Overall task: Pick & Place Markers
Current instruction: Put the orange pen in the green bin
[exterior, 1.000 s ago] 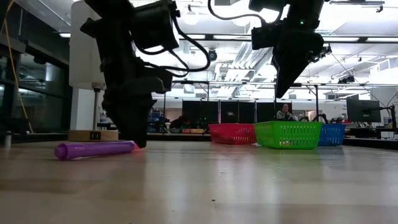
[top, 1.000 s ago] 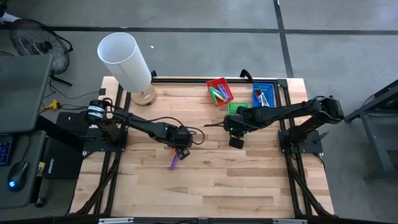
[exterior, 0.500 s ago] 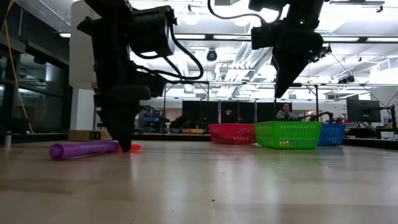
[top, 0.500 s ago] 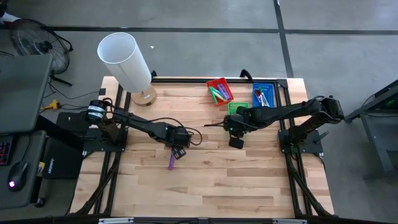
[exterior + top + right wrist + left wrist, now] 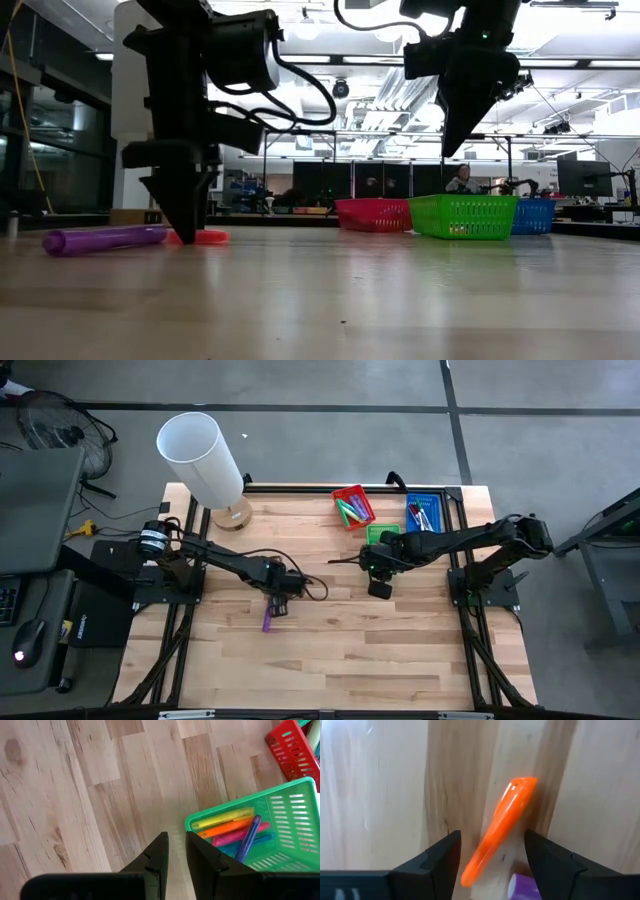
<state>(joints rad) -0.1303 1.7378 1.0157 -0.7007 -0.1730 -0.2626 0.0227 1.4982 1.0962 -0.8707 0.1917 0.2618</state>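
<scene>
1. Since a moment ago, the left gripper [image 5: 490, 857] has slid along the pale wooden table [image 5: 400, 650], and the thin purple plastic marker [image 5: 105, 239] now lies farther out to its side.
2. The left gripper's two dark fingers [image 5: 437, 857] are wide apart and hold nothing. The thin orange plastic marker [image 5: 497, 830] lies slanted on the table, right between them.
3. The marker looks light, hard and smooth, so I think it could roll or slip. Pinching it around the middle seems best.
4. It is bright orange and shiny, with a rounded tip.
5. The right gripper [image 5: 176, 855] hangs above the table just beside the green plastic basket tray [image 5: 285, 805] of markers. Its fingers are nearly together, with nothing between them.
</scene>
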